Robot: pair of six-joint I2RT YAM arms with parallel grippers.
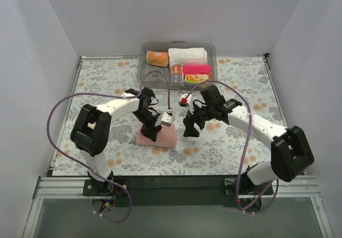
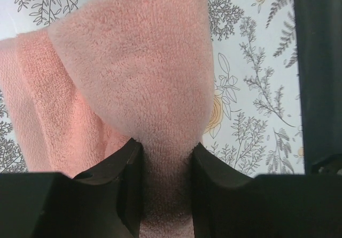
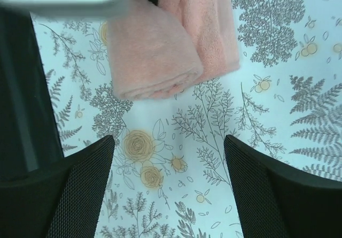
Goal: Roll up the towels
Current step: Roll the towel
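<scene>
Two risks: the lifted fold of the salmon-pink towel [image 2: 133,77] could slip from the left gripper [image 2: 164,163], which pinches only a narrow bunch of terry, and the roll could slacken, since the right gripper [image 3: 168,163] stands open and empty. The towel lies on the table [image 1: 230,141], on the arm side of the clear bin [image 1: 142,69]. Its fold sits between the left fingers [image 2: 120,184], and its rolled end lies just ahead of the right fingers [image 3: 80,190], apart.

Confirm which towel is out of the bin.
The salmon-pink towel: it lies on the table, pinched by the left gripper. The white roll, hot-pink roll and orange roll sit in the bin behind.
</scene>
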